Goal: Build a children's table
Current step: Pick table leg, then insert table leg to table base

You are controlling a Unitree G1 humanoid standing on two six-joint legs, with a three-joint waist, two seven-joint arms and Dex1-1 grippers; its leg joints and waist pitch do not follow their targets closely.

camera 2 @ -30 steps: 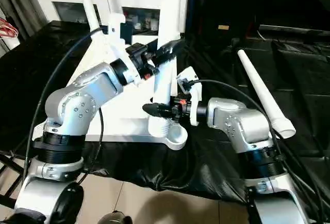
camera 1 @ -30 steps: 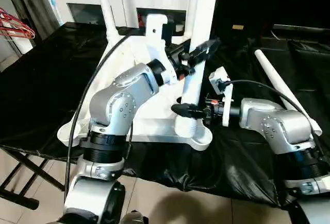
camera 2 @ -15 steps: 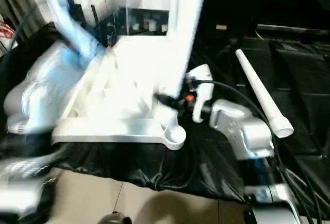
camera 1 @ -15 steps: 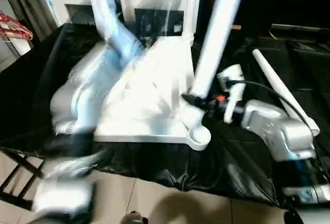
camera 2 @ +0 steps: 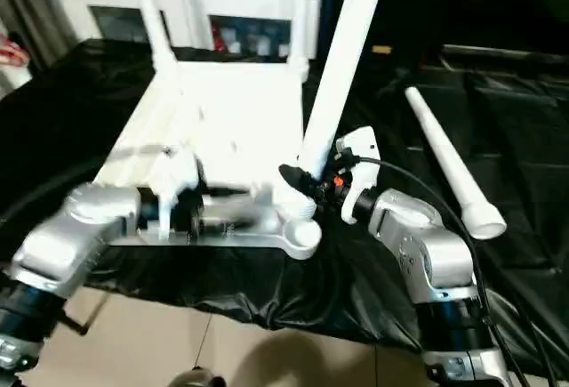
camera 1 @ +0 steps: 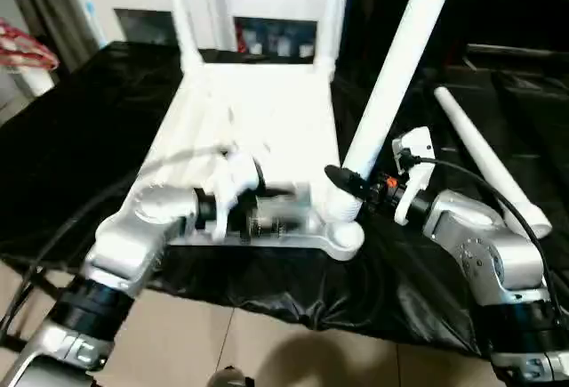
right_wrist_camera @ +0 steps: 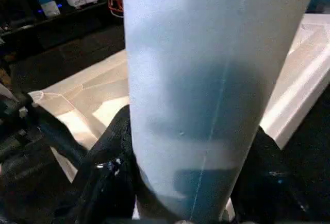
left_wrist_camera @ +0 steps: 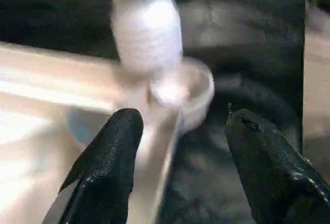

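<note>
Black glossy sheeting (camera 1: 80,156) covers the work surface, white cabinet with glass doors (camera 1: 240,0) behind it, tiled floor below the near edge. Children's table top (camera 1: 258,129) lies upside down on the sheeting, ribbed underside up, rim all round. Two legs stand upright in the far corner sockets: far-left leg (camera 1: 178,13) and far-right leg (camera 1: 333,9). Third leg (camera 1: 404,58) is planted at the near-right corner, leaning up and away toward the right rather than plumb, its thick end right next to the empty-looking round socket cup (camera 1: 342,237) at that corner; whether it sits in a socket I can't tell. Right gripper (camera 1: 342,182) is clamped on that leg low down, black fingers (right_wrist_camera: 111,172) on either side of the shaft, seen close up in the right wrist view. Left gripper (left_wrist_camera: 178,147) is spread with nothing between the fingers (left_wrist_camera: 111,152), hovering by the near rim of the top, pointed at that same near-right corner and the leg base. Fourth leg (camera 1: 484,160) lies loose on the sheeting to the right, well apart from the top, thick end toward the near edge.
</note>
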